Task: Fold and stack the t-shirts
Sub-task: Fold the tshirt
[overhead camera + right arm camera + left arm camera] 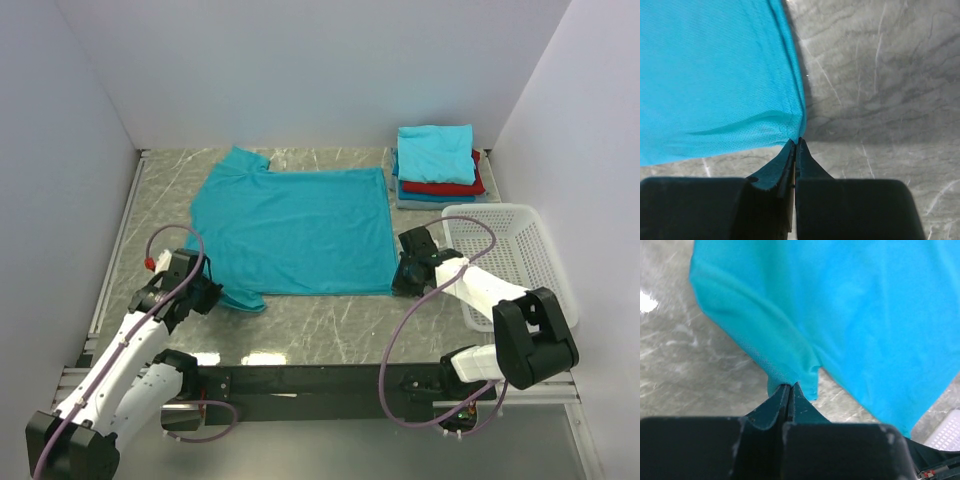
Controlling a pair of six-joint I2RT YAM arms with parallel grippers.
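Grey marbled desk point(330, 320) enclosed by plain white walls point(300, 70), seen from above. One teal t-shirt point(290, 225) lies spread flat across the middle of the desk, its sleeves toward the left and its straight hem toward the right. The cloth is smooth over most of its area, with a fine knit texture visible in the wrist views. The near sleeve is bunched and drawn to a point where the left gripper point(790, 386) pinches it, jaws pressed together on the fabric. At the near right corner of the hem, the right gripper point(796, 141) is closed with the cloth corner caught at its tips, and a shallow crease runs from that corner. A stack of folded t-shirts point(438, 165) sits in the far right corner of the desk: turquoise on top, red beneath, darker blue under that. A white lattice basket point(545, 262) stands just in front of the stack, beside the right arm.
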